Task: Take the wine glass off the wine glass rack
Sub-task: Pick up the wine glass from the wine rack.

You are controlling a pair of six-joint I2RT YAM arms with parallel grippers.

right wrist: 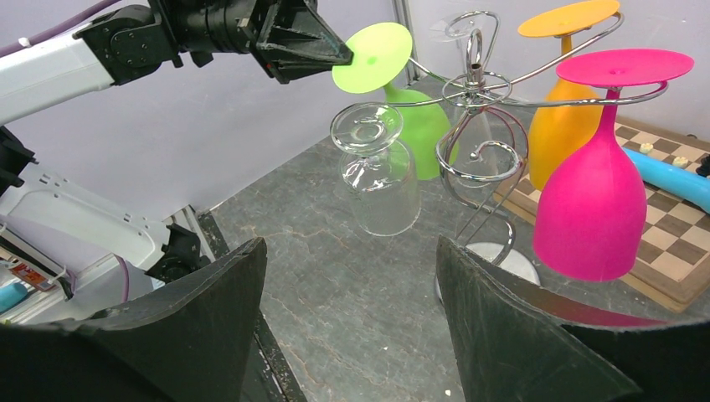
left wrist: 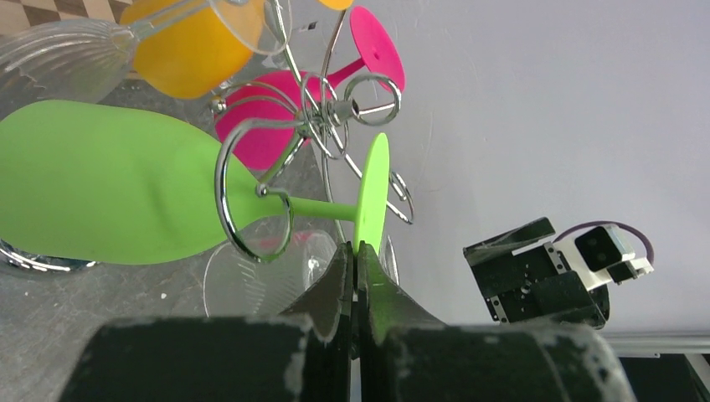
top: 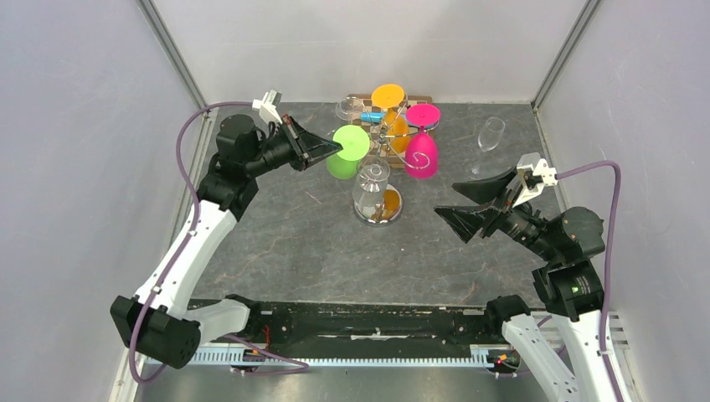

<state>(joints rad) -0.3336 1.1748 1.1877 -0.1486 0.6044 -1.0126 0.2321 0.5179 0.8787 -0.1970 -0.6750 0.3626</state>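
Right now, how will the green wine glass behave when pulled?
Green wine glass looks opaque plastic: probably light, stiff. Left fingers pinch only its foot rim; it may pivot. Stem sits in wine glass rack loop; might snag.

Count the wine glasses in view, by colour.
green glass: 1
orange glass: 1
pink glass: 1
clear glasses: 3, namely the front hanging glass, the ribbed back glass and the standing glass off to the right
total: 6
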